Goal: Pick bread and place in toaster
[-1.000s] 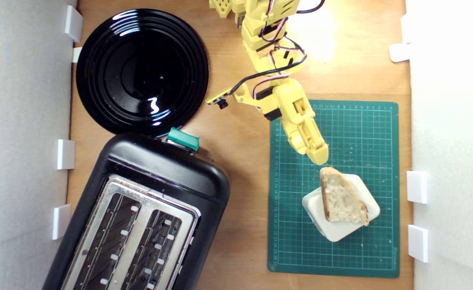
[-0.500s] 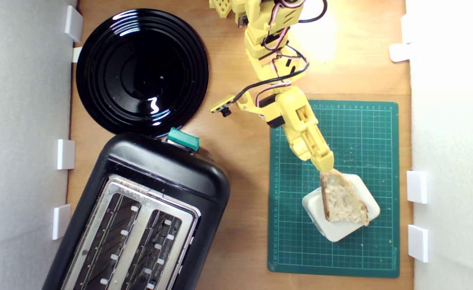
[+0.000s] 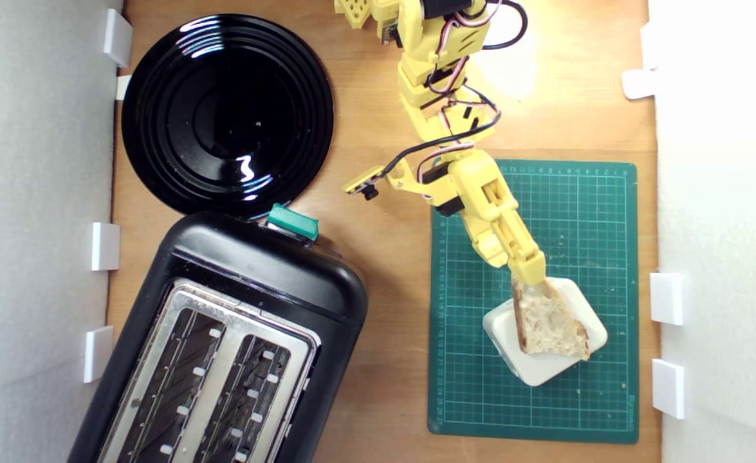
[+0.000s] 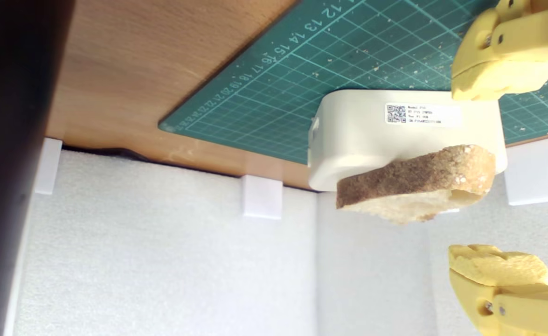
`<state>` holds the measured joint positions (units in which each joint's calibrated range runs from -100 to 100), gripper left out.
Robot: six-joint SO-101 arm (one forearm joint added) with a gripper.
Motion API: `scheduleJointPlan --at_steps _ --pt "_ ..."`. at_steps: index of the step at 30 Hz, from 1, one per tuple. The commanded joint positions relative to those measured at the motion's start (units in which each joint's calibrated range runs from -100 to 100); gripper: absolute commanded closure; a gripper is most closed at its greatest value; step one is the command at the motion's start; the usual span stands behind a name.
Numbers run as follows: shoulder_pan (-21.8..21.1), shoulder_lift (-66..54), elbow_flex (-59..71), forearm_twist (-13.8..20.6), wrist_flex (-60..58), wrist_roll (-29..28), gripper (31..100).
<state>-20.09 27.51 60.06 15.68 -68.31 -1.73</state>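
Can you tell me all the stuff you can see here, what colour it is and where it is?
bread: one, pale with brown crust, lying on the white block
white block: one, white, on the cutting mat
cutting mat: one, green, on the exterior view's right
toaster: one, black with silver top and teal lever, lower left of the exterior view, both slots empty
plate: one, glossy black, above the toaster in the exterior view
table: one, wooden, under everything
white brackets: several, white, along the table's edges
arm: one, yellow
gripper: one, yellow, open, at the bread's narrow end
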Motion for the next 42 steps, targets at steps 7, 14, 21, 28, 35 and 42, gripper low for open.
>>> scheduleJointPlan --at_steps 7,14,21,28,35,42 --pt "-1.6 3.9 -8.0 -0.5 -1.4 0.3 35.3" --pt "-1.7 4.2 -10.1 -0.5 -1.1 0.3 35.4" --pt "-1.8 6.9 -13.9 -0.5 -1.1 0.3 35.4" --pt "-3.5 8.4 -16.3 -2.1 -1.1 1.6 41.9" --pt "-3.7 8.5 -16.5 -2.2 -1.1 1.8 43.4" --pt "-3.7 8.5 -16.5 -2.2 -1.1 1.8 53.0"
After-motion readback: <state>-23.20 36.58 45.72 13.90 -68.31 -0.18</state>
